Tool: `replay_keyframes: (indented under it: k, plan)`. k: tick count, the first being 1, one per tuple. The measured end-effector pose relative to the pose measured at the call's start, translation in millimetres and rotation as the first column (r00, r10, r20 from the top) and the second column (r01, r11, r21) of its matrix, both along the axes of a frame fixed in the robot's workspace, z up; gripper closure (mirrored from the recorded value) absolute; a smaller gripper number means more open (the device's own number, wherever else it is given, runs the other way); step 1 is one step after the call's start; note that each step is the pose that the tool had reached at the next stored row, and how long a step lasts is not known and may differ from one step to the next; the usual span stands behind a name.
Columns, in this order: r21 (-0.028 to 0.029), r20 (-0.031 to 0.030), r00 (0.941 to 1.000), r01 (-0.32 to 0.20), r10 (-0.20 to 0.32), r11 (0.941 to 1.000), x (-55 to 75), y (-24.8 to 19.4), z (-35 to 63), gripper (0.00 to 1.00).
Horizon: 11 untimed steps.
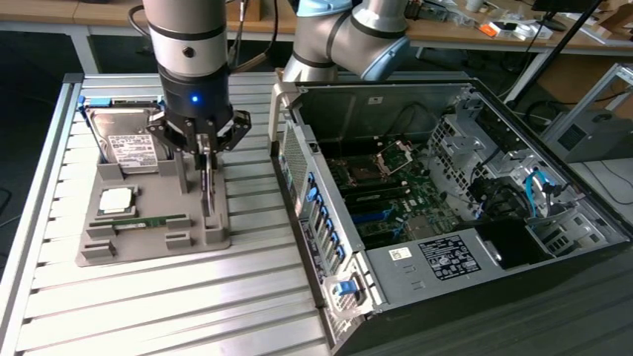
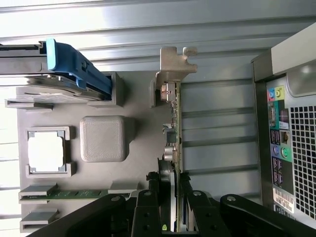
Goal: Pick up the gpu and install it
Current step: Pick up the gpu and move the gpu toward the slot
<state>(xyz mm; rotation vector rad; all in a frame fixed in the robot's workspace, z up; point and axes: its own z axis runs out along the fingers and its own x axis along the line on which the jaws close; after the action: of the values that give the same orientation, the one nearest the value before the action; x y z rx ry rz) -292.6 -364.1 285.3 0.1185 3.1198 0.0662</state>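
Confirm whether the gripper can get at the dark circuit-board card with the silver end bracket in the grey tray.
Probably yes: the gripper appears closed on the upper edge of the dark circuit-board card, nothing between; the grey block stands clear beside it.

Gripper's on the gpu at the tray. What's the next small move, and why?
Probably a short straight lift: the gripper is closed on the gpu, which stands on edge at the grey tray; moving sideways toward the open computer case first might snag it.
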Motion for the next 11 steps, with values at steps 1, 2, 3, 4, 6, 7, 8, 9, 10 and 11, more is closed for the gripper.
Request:
replay_keyframes:
  k: [1, 2, 3, 4, 6, 7, 8, 9, 10, 11]
  plan:
    - [0.0000, 0.0000, 1.0000, 0.000, 0.000, 1.0000, 0.0, 0.0, 0.6, 0.73]
    - [0.0000, 0.0000, 1.0000, 0.000, 0.000, 1.0000, 0.0, 0.0, 1.8, 0.73]
    - [0.0000, 0.0000, 1.0000, 0.000, 0.000, 1.0000, 0.0, 0.0, 2.8, 0.73]
    - [0.0000, 0.0000, 1.0000, 0.000, 0.000, 1.0000, 0.0, 0.0, 3.5, 0.73]
    - [0.0000, 0.0000, 1.0000, 0.000, 0.000, 1.0000, 0.0, 0.0, 5.2, 0.73]
    - [0.0000, 0.0000, 1.0000, 0.000, 0.000, 1.0000, 0.0, 0.0, 6.0, 0.73]
    - [0.0001, 0.0001, 1.0000, 0.000, 0.000, 1.0000, 0.0, 0.0, 6.5, 0.73]
    - [0.0000, 0.0000, 1.0000, 0.000, 0.000, 1.0000, 0.0, 0.0, 7.1, 0.73]
    - [0.0000, 0.0000, 1.0000, 0.000, 0.000, 1.0000, 0.0, 0.0, 7.6, 0.73]
    - [0.0000, 0.0000, 1.0000, 0.000, 0.000, 1.0000, 0.0, 0.0, 8.1, 0.73]
